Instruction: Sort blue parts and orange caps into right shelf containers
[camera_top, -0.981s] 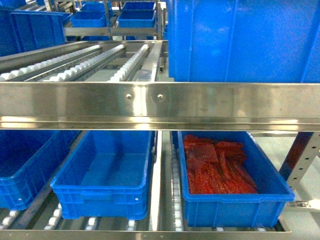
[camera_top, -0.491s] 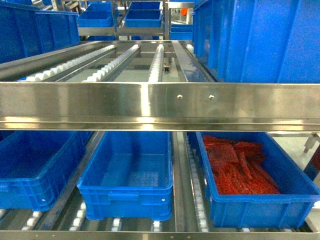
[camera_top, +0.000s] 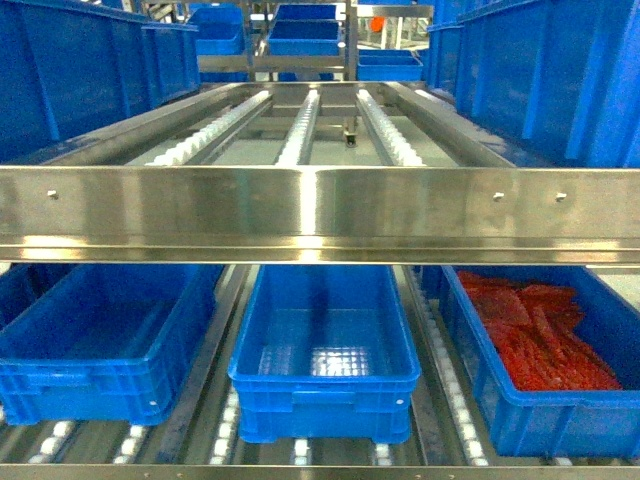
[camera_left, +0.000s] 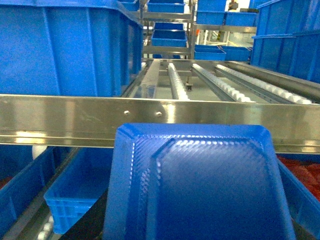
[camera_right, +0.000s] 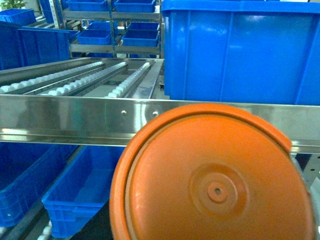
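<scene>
From where the robot faces it, a stainless steel rail (camera_top: 320, 212) runs across the front of a flow rack, with white roller tracks (camera_top: 300, 135) running back along the upper level behind it.

On the lower shelf three bright blue bins sit side by side on rollers. The left bin (camera_top: 100, 340) shows no contents from here. Just beside it the middle bin (camera_top: 325, 375) shows only its gridded floor. To the right, the third bin (camera_top: 545, 420) holds a heap of flat red pieces (camera_top: 545, 335). Tall blue crates stand on the upper level at either side, the left crate (camera_top: 70, 70) and the right crate (camera_top: 545, 70).

The left wrist view is largely filled by a blue part (camera_left: 197, 182), a moulded piece with a raised, textured panel and angled corners, held close to the lens in front of the rail. The jaws behind it stand partly open, most likely stopped by it.

The right wrist view is filled likewise by an orange cap (camera_right: 212, 175), round, with a raised rim and a small central hole, in front of the rail and below a big blue crate. Its jaws too are partly open, most likely stopped by the cap.
</scene>
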